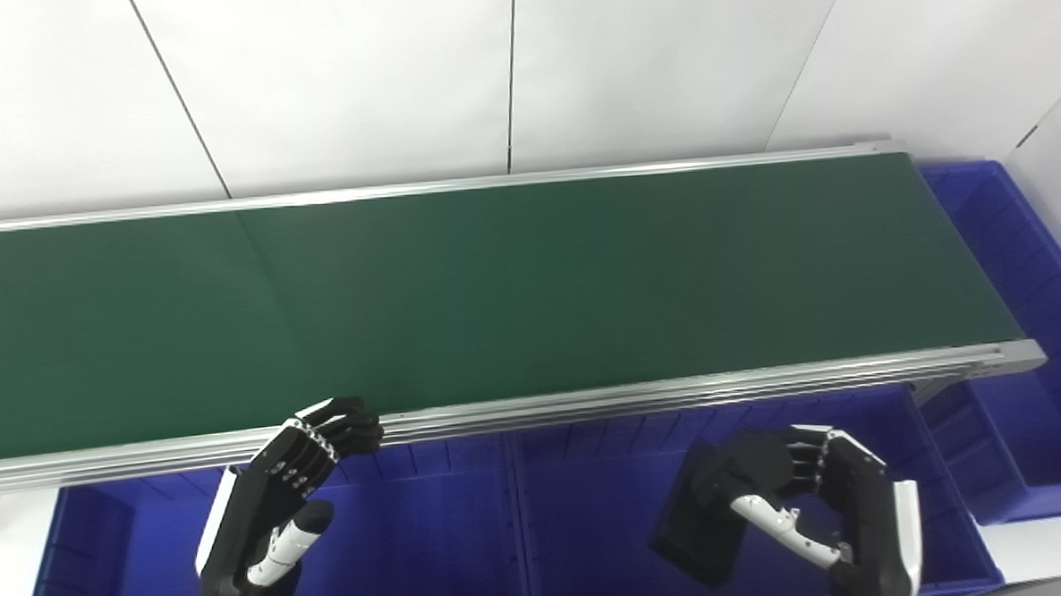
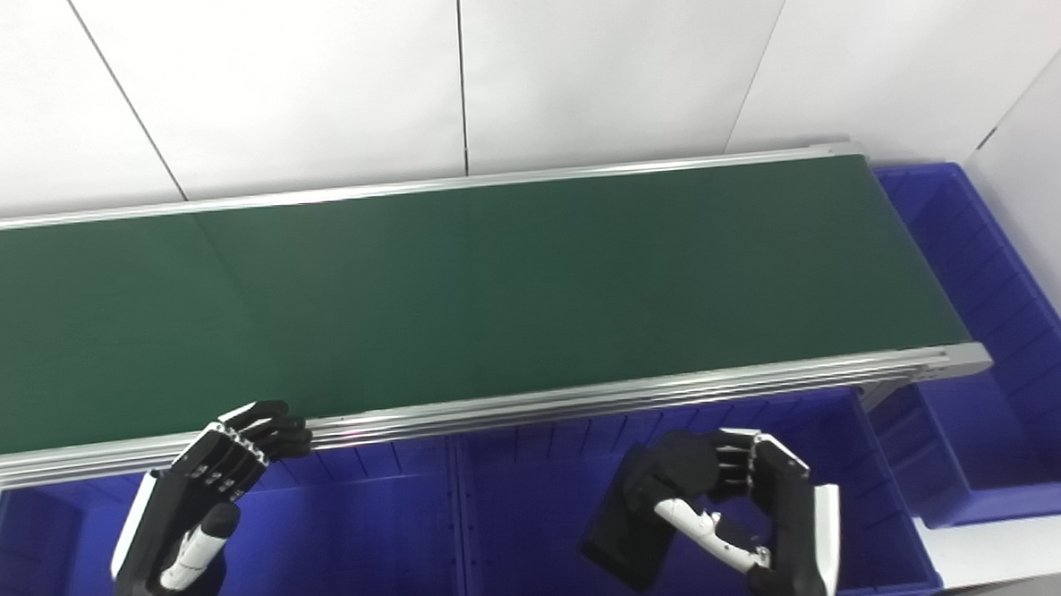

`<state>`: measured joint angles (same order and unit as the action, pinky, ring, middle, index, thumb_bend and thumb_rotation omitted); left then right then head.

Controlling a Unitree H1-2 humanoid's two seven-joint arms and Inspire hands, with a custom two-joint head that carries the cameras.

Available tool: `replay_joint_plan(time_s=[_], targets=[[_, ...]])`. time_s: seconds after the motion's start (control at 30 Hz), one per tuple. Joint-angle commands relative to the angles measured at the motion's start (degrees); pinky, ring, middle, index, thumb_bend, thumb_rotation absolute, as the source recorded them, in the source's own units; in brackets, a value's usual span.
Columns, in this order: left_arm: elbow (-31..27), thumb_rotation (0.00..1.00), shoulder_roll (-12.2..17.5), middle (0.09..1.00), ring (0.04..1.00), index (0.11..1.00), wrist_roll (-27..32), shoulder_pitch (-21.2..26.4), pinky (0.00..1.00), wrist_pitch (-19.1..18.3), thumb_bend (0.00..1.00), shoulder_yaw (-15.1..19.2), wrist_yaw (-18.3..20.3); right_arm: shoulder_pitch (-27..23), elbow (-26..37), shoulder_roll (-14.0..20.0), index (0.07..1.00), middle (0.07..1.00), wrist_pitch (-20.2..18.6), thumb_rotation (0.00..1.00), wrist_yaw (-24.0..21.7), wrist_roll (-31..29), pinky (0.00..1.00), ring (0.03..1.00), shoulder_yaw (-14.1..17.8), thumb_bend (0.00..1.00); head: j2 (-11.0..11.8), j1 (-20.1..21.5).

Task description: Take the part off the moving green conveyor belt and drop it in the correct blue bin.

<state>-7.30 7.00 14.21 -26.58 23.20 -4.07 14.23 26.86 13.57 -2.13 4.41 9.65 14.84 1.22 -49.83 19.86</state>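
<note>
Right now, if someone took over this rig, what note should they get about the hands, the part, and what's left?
Right hand: shut on the flat black part, held over the middle blue bin in front of the belt.
Left hand: open, holding nothing, fingertips near the belt's front rail, above the left blue bin.
Green conveyor belt: nothing on it in view.
Another blue bin sits at the belt's right end.
Done: part is off the belt.
Left: release it into the bin. The pictures don't show which bin is correct.
</note>
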Motion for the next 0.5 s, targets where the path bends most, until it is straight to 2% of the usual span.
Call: replay_joint_plan(time_s=[0.0,0.27,0.47], targets=[[-2.24,0.63,0.2,0.7,0.677,0.727,-0.03,-0.29,0.66,0.51,0.87,0.17,0.04,-1.52,-2.88,0.47,0.494,0.471,5.82,0.0,1.36,-0.82,0.4,0.459,0.62,0.53,-0.28,-0.07],[-3.23,0.63,0.36,0.7,0.68,0.727,0.2,-1.02,0.66,-0.1,0.88,0.22,-0.06,-5.52,-13.89,0.23,0.494,0.472,7.46,0.0,3.93,-1.31,0.38,0.453,1.98,0.53,-0.59,-0.32],[-3.87,0.63,0.32,0.698,0.678,0.725,0.1,-1.37,0.66,-0.54,0.88,0.26,-0.19,-6.74,-17.06,0.38,0.501,0.467,8.27,0.0,4.41,-1.96,0.38,0.446,2.25,0.53,-0.84,-0.23]])
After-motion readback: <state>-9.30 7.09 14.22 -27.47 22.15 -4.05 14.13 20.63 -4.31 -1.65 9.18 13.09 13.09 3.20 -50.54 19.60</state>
